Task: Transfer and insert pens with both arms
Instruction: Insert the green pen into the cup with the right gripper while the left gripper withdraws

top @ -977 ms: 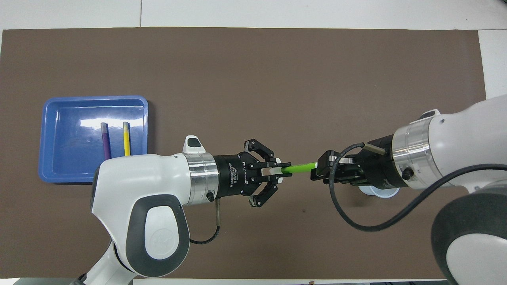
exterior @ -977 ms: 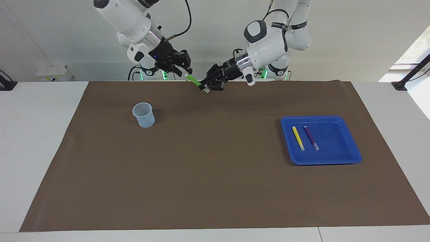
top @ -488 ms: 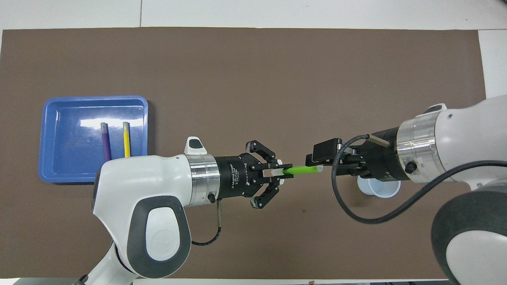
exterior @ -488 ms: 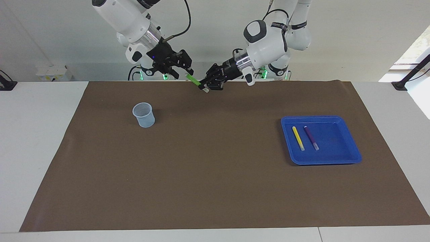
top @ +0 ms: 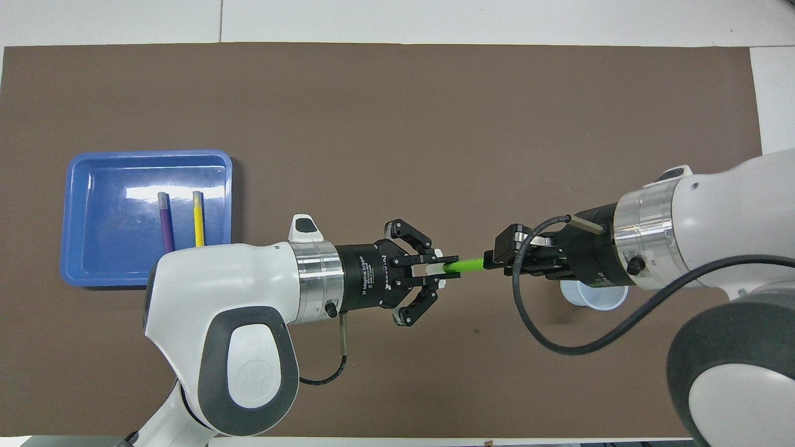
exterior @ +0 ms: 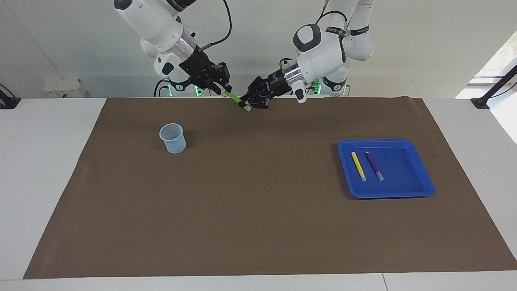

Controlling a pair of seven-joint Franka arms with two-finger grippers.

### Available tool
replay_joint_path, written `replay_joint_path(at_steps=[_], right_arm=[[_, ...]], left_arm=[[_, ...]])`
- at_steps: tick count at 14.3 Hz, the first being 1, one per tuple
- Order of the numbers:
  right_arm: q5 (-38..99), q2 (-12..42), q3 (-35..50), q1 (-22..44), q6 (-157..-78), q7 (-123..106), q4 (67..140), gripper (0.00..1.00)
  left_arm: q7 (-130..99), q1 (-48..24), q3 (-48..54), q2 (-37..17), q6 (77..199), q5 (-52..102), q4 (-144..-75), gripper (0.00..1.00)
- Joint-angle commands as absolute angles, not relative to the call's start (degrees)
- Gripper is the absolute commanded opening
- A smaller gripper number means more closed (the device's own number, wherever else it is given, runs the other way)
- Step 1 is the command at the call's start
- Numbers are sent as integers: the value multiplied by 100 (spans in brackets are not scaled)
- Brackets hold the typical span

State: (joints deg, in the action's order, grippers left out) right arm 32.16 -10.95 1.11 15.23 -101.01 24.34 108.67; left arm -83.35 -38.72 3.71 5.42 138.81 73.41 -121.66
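The green pen (top: 466,265) (exterior: 233,96) hangs in the air between both arms, over the middle of the mat. My left gripper (top: 444,269) (exterior: 246,106) is shut on its pale end. My right gripper (top: 494,259) (exterior: 225,89) is closing its fingers around the pen's green end, which is hidden between them. The yellow pen (exterior: 358,166) (top: 198,217) and the purple pen (exterior: 374,165) (top: 165,220) lie side by side in the blue tray (exterior: 420,186) (top: 81,273).
A pale translucent cup (exterior: 173,138) (top: 593,299) stands upright on the brown mat (exterior: 258,210) toward the right arm's end; in the overhead view the right wrist partly covers it. The tray sits toward the left arm's end.
The right gripper, about half open at the pen's green end half a second ago, has shifted slightly and is now closing around that end. The left gripper and the pen have stayed put.
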Motion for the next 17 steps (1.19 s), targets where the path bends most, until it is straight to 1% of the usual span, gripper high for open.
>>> replay_joint_path(at_steps=[1, 6, 7, 9, 11, 13, 15, 16, 17], right_arm=[[3182, -1204, 132, 1494, -10195, 2338, 11013, 0], [3164, -1160, 123, 1442, -10152, 2172, 10934, 0], [3147, -1151, 106, 1415, -10082, 2006, 10899, 0], [3103, -1134, 88, 1136, -9679, 1654, 10767, 0], [2543, -1134, 88, 897, -9222, 1032, 10601, 0], [1876, -1160, 79, 625, -8852, 250, 10556, 0], [700, -1309, 97, 589, -9068, -411, 10879, 0], [425, -1362, 97, 589, -9331, -517, 11003, 0], [326, -1380, 88, 580, -9412, -588, 11065, 0]], left_arm=[[-8218, -3955, 316, 721, 14027, 7515, -12340, 0], [-8218, -3981, 316, 712, 14089, 7515, -12340, 0], [-8244, -4025, 308, 703, 14132, 7515, -12296, 99], [-8279, -4218, 316, 747, 14509, 7515, -12322, 100], [-8323, -4394, 316, 738, 14966, 7515, -12331, 100], [-8315, -4395, 325, 747, 14994, 7506, -12322, 100], [-8306, -4386, 316, 738, 14994, 7497, -12314, 100], [-8271, -4386, 308, 738, 14977, 7454, -12313, 100], [-8271, -4386, 308, 747, 14977, 7418, -12340, 100]])
